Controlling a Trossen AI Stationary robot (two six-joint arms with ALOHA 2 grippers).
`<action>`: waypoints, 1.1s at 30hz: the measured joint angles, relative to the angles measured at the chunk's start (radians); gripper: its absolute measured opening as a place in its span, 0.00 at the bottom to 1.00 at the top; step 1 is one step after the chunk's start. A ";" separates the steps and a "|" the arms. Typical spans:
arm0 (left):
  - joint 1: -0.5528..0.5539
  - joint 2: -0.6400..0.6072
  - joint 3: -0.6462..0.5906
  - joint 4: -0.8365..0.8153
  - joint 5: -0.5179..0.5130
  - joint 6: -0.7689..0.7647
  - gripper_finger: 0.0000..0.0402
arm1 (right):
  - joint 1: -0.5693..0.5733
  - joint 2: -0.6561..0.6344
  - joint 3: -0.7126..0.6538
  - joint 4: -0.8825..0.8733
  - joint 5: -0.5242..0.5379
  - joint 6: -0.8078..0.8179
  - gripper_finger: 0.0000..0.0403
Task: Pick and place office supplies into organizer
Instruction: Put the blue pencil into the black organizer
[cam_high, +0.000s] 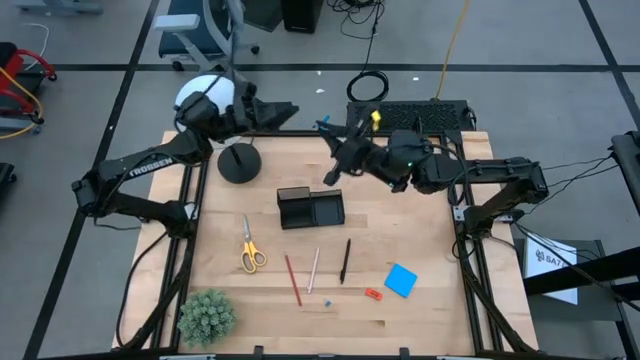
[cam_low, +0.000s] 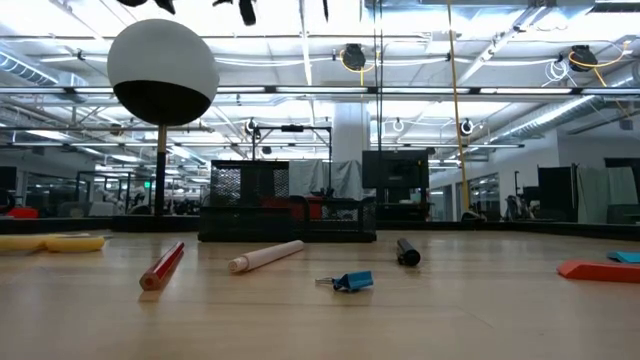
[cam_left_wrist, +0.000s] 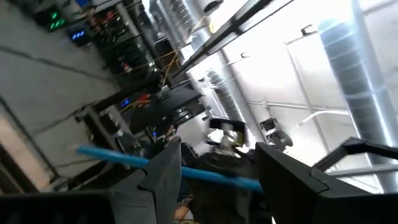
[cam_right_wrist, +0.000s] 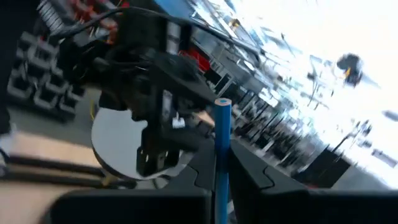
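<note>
My right gripper (cam_high: 338, 150) is raised above the table's far part, behind the organizer (cam_high: 310, 207), and is shut on a blue pen (cam_right_wrist: 221, 134). The left gripper (cam_high: 288, 112) hangs open beside the white globe lamp (cam_high: 203, 95), facing the right one. In the left wrist view the blue pen (cam_left_wrist: 118, 157) crosses behind the gap of its open fingers (cam_left_wrist: 217, 155); I see no touch. Flat on the table lie the yellow-handled scissors (cam_high: 250, 245), red pencil (cam_high: 292, 280), pale pencil (cam_high: 313, 270), black pen (cam_high: 345, 260), blue note pad (cam_high: 401, 280) and red-orange piece (cam_high: 373, 294). My right gripper pinches the blue pen's shaft (cam_right_wrist: 221, 163) between its two fingers. The pen is lifted clear of the table. Its free end (cam_high: 323, 126) sticks out crosswise from the fingertips.
The lamp's round black base (cam_high: 239, 162) stands left of the organizer (cam_low: 290, 205). A green plant (cam_high: 206, 316) sits at the near left corner. A small blue clip (cam_low: 350, 282) lies near the pencils. A keyboard (cam_high: 405, 113) sits off the far edge.
</note>
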 joint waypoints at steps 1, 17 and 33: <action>0.002 -0.013 0.000 0.001 0.000 0.017 0.49 | -0.007 -0.001 0.000 -0.001 -0.003 0.048 0.03; -0.009 -0.231 0.000 -0.075 -0.023 0.335 0.49 | -0.149 -0.010 0.000 -0.113 -0.366 0.607 0.03; -0.134 -0.329 0.000 -0.422 -0.176 0.764 0.49 | -0.226 0.018 -0.187 0.010 -0.592 0.828 0.03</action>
